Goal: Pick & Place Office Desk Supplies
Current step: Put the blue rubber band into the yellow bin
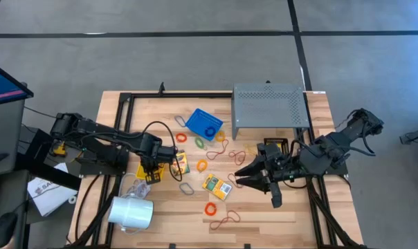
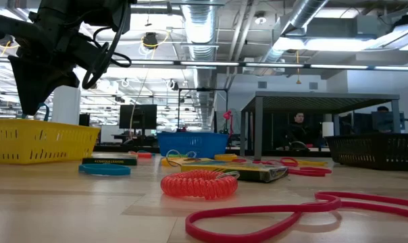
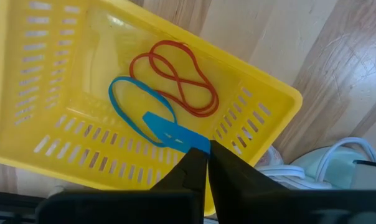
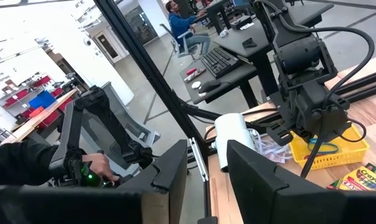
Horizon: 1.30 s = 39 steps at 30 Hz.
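My left gripper (image 3: 202, 158) points down over the yellow basket (image 3: 63, 81) at the table's left and is shut on a blue rubber band (image 3: 135, 109). A red rubber band (image 3: 175, 78) lies flat on the basket floor. My right gripper (image 4: 206, 168) is open and holds nothing. It is raised at the table's right (image 1: 254, 176) and points toward the left arm. Crayon boxes (image 1: 217, 185) (image 1: 181, 164), an orange band (image 1: 210, 208), a brown band (image 1: 224, 221) and a grey loop clip (image 1: 186, 188) lie loose on the wood. My left gripper pinches one end of the blue rubber band (image 3: 187, 140) between its two fingertips, coming from above with the fingers pointing down. The rest of the loop (image 3: 122, 102) hangs slack below and reaches down onto the basket floor beside the red band.
A blue basket (image 1: 203, 123) and the grey perforated shelf (image 1: 270, 107) stand at the far side. A white cylinder with a cord (image 1: 131, 213) lies near the front left corner. A black basket (image 2: 379, 150) shows at the right. More bands lie around the middle (image 1: 219, 146).
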### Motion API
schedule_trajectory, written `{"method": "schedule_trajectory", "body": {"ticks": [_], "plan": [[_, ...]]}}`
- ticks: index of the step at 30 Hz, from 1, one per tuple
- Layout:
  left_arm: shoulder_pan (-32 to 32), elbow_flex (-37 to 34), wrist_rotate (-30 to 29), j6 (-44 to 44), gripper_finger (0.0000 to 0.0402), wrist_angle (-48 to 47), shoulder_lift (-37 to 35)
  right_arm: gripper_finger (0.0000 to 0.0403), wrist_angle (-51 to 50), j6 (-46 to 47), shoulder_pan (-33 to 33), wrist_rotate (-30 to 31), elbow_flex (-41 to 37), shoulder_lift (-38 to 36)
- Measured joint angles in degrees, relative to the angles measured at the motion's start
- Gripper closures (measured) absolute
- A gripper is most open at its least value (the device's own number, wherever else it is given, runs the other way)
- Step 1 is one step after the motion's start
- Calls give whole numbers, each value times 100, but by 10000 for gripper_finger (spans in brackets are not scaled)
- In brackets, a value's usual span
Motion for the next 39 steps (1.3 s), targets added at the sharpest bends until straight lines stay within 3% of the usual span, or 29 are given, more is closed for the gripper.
{"method": "schedule_trajectory", "body": {"ticks": [6,17,21,27,31,39], "plan": [[0,0,12,16,354,-1,0,291,-2,-2,0,-2,0,0],[2,-5,256,285,209,-57,-200,291,-2,-4,-2,0,0,-2],[7,-4,254,283,174,-96,-447,291,48,-6,0,0,0,-2],[24,-2,380,281,161,-57,-872,291,85,-4,-2,0,0,-2],[21,-2,-129,322,160,-208,-949,291,96,-4,0,0,0,-2],[-251,-2,-928,1514,160,-200,-935,291,97,-4,-2,2,0,-2]]}}
